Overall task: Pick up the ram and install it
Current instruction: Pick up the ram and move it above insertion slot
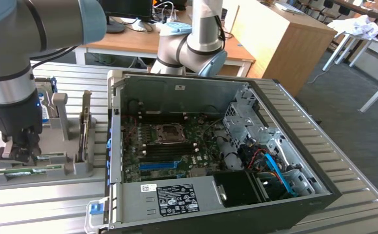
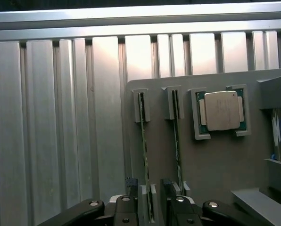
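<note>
End effector [image 2: 149,200] is seen open, fingers set either side of the ram [image 2: 144,141], not clamped on it. Ram is seated edge-up in the grey holder tray [image 2: 216,165] on the table [image 1: 32,204], beside a second stick [image 2: 177,141]. Open PC case [image 1: 241,146] is placed at the exterior view's right.

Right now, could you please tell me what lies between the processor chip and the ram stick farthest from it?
In the wrist view, a second ram stick stands on edge between the processor chip and the far ram stick.
</note>
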